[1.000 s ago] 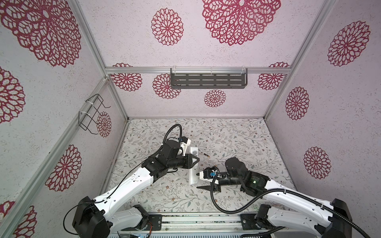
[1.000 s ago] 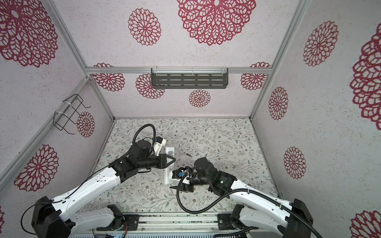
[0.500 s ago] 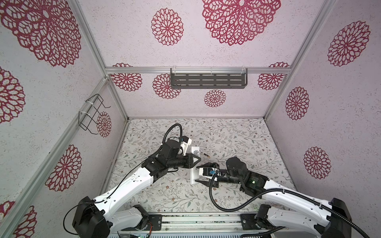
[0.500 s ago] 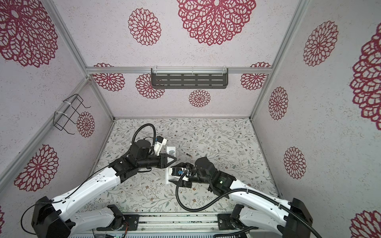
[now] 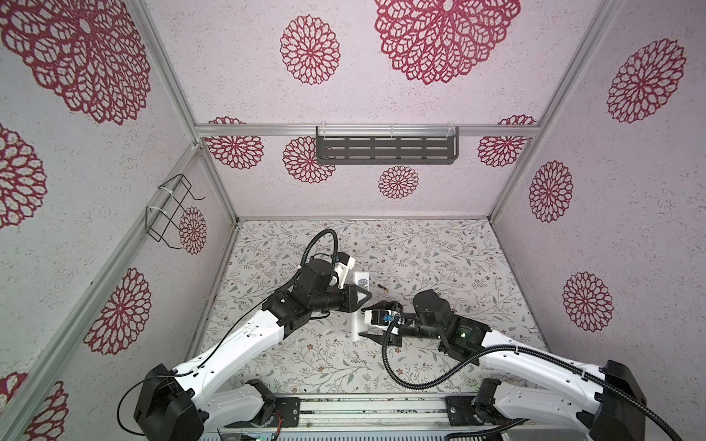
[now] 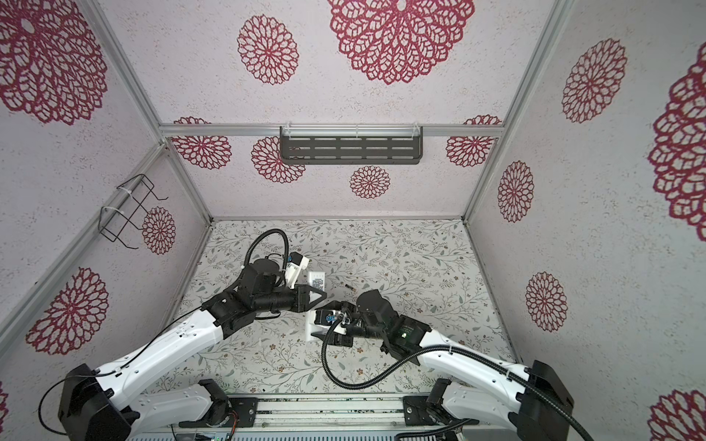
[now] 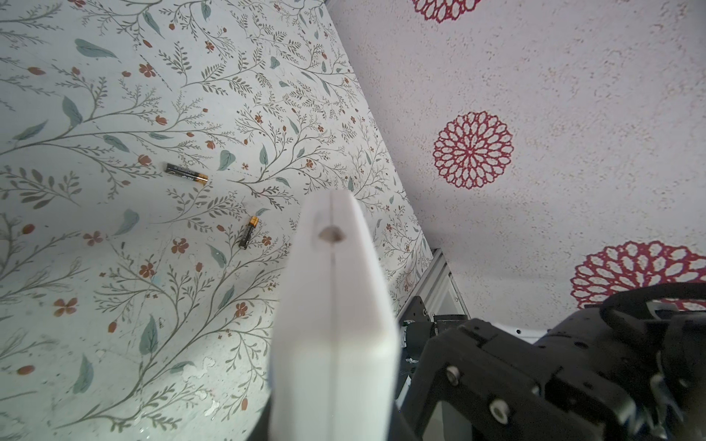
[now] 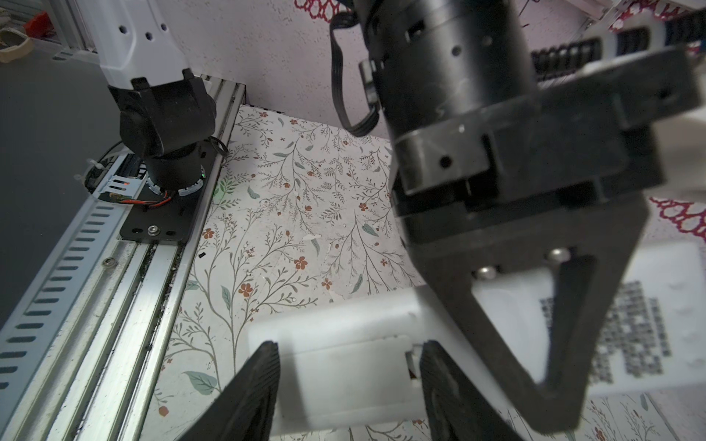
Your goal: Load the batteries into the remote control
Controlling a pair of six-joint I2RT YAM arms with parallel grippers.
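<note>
My left gripper (image 5: 363, 301) (image 6: 320, 299) is shut on the middle of the remote control (image 5: 361, 281) (image 6: 316, 283), a long white bar whose labelled back faces up. In the left wrist view the remote control (image 7: 332, 324) runs away from the camera, seen edge-on. My right gripper (image 5: 363, 322) (image 8: 347, 374) is open at the remote's near end. Its fingers (image 8: 263, 382) stand at either end of the battery cover (image 8: 344, 366). Two batteries (image 7: 186, 174) (image 7: 248, 232), dark with gold ends, lie loose on the floral table. One battery (image 5: 381, 287) (image 6: 348, 287) shows in both top views, right of the remote.
A grey slotted shelf (image 5: 386, 151) hangs on the back wall and a wire basket (image 5: 170, 214) on the left wall. The metal rail (image 5: 363, 408) with both arm bases runs along the front edge. The left arm's base (image 8: 164, 114) shows in the right wrist view.
My right gripper has moved away from the front edge, onto the remote's near end, with its jaws no wider. The left gripper and the remote have stayed put.
</note>
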